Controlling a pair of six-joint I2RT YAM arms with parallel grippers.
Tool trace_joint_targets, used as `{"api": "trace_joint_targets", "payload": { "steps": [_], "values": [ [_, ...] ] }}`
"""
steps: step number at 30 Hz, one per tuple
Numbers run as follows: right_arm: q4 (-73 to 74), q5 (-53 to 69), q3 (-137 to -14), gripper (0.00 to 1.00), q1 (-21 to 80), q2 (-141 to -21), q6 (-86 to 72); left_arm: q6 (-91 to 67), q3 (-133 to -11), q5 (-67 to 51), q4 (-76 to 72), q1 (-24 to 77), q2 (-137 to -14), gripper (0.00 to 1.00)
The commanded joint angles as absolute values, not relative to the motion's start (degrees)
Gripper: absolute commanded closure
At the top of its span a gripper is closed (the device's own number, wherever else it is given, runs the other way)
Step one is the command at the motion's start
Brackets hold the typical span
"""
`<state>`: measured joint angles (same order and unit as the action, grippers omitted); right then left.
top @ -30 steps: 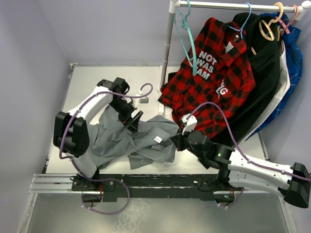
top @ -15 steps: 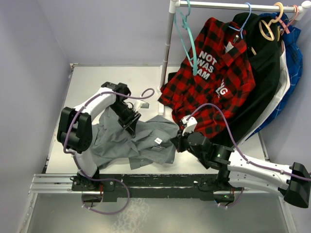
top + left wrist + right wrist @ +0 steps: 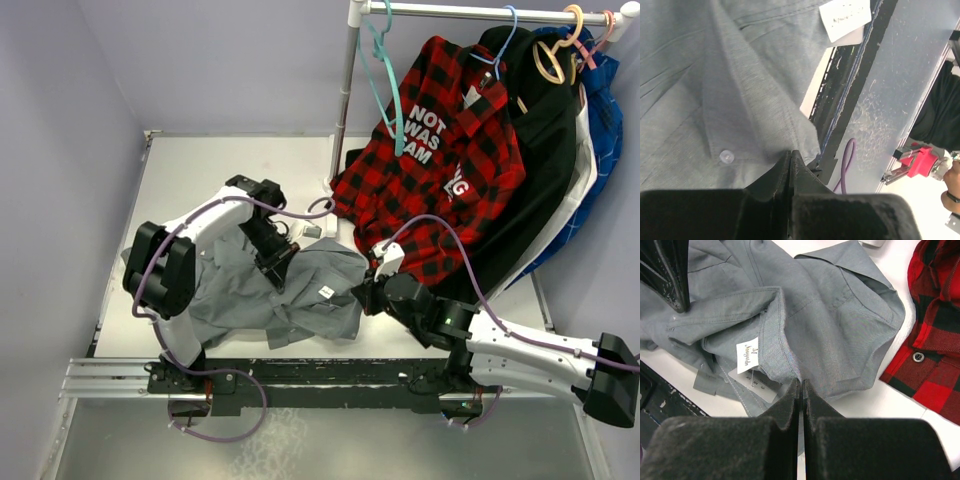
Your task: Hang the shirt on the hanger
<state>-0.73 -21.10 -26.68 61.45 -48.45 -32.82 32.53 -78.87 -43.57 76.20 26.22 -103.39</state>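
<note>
The grey shirt (image 3: 250, 300) lies crumpled on the table between both arms, its white neck label (image 3: 325, 290) facing up. My left gripper (image 3: 276, 268) is shut on a fold of the shirt (image 3: 715, 75) near a button, at the collar's left side. My right gripper (image 3: 362, 297) is shut on the shirt (image 3: 835, 315) at the collar's edge, just right of the label (image 3: 747, 355). The teal hanger (image 3: 385, 80) hangs bare on the rail at the back, next to the upright pole.
A red-and-black plaid shirt (image 3: 440, 170) on a light-blue hanger (image 3: 505, 40) hangs close behind my right gripper, with dark and blue garments (image 3: 560, 150) beside it. The rack's pole (image 3: 345, 100) stands mid-back. A metal rail (image 3: 120, 375) runs along the near edge.
My left gripper went from open to shut on the shirt and slid right and nearer. The shirt's left side stayed about as it was. The right gripper stayed put.
</note>
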Motion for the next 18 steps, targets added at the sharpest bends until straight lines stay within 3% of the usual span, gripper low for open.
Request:
{"api": "trace_joint_targets", "payload": {
  "steps": [1, 3, 4, 5, 18],
  "values": [
    [-2.9, -21.69, -26.13, 1.0, 61.59, -47.28, -33.47, 32.65, -81.56, -45.92, 77.83, 28.98, -102.26, 0.93],
    [-3.1, -21.71, -25.9, 1.0, 61.57, -47.24, -33.45, 31.71, -82.05, -45.17, 77.39, 29.21, -102.58, 0.41],
    [-3.2, -21.71, -25.91, 1.0, 61.53, -47.28, -33.47, 31.22, -82.21, -44.49, 76.98, 29.21, -102.77, 0.05],
    [-3.32, -21.63, -25.77, 1.0, 61.6, -47.33, -33.46, 30.83, -82.43, -43.76, 76.55, 29.26, -103.05, 0.0],
    [-4.3, -21.07, -26.04, 1.0, 61.59, -47.81, -33.29, 29.96, -84.1, -39.54, 74.35, 29.21, -107.37, 0.01]
  ]
}}
